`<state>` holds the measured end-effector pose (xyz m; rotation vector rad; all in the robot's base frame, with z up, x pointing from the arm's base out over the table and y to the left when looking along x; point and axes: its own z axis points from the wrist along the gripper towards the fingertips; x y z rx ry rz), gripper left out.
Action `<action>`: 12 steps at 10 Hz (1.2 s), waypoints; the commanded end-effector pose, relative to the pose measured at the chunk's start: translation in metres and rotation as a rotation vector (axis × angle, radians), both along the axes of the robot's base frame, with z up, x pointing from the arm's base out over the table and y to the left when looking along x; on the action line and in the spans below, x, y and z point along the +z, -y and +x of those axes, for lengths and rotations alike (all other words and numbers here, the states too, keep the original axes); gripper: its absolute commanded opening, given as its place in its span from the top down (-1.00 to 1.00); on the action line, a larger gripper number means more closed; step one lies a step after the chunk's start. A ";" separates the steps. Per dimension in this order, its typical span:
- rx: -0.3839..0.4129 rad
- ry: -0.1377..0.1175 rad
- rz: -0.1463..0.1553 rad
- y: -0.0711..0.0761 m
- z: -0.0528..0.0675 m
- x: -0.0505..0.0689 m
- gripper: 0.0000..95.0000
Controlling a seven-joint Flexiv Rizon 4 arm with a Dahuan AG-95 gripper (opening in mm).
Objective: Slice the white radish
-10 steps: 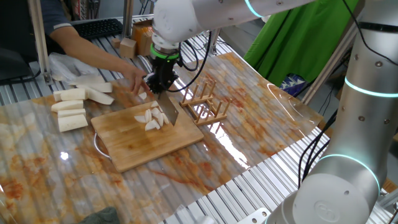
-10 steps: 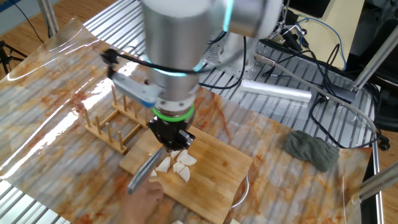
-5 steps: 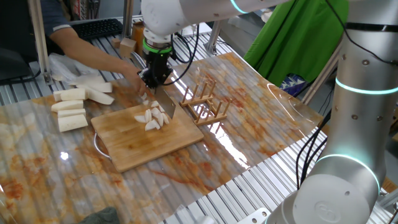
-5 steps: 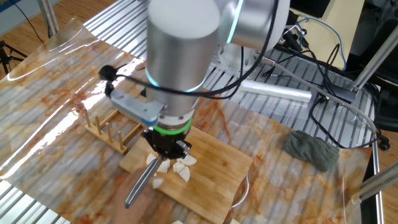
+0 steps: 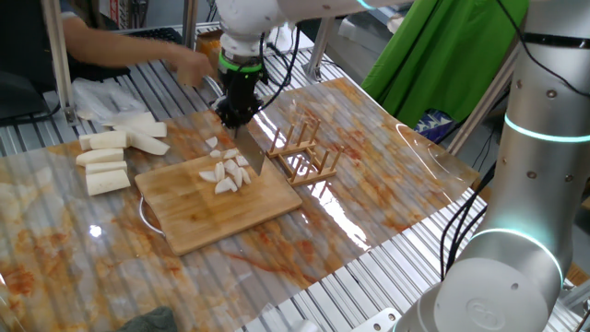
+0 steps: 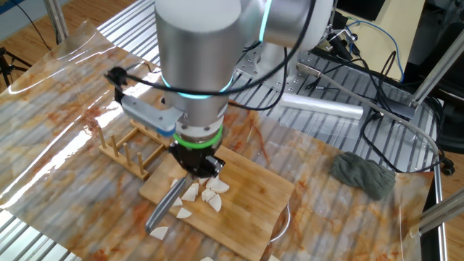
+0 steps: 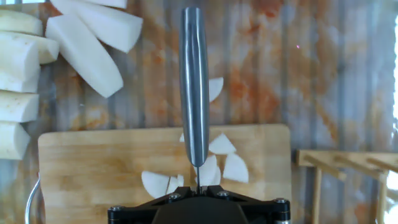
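While my black two-finger gripper [image 5: 236, 112] points straight down, I note jaws clamped tight on steel-handled knife [image 7: 194, 93]. Thin pale white radish slices [image 5: 227, 173] lie on rectangular wooden cutting board [image 5: 217, 217], at gripper's 6 o'clock in one fixed view.

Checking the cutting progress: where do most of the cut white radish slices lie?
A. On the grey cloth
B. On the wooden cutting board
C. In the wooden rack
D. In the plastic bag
B: the white radish slices lie clustered on the wooden cutting board, with only a few just off its edge; the wooden rack holds none.
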<state>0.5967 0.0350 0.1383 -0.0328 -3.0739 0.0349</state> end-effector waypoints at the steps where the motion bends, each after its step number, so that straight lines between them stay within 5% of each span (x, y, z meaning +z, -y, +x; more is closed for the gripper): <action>1: -0.015 -0.040 -0.002 0.021 -0.008 0.023 1.00; 6: 0.018 -0.053 0.027 0.085 -0.007 0.040 1.00; 12: 0.088 -0.038 0.040 0.138 0.007 0.041 1.00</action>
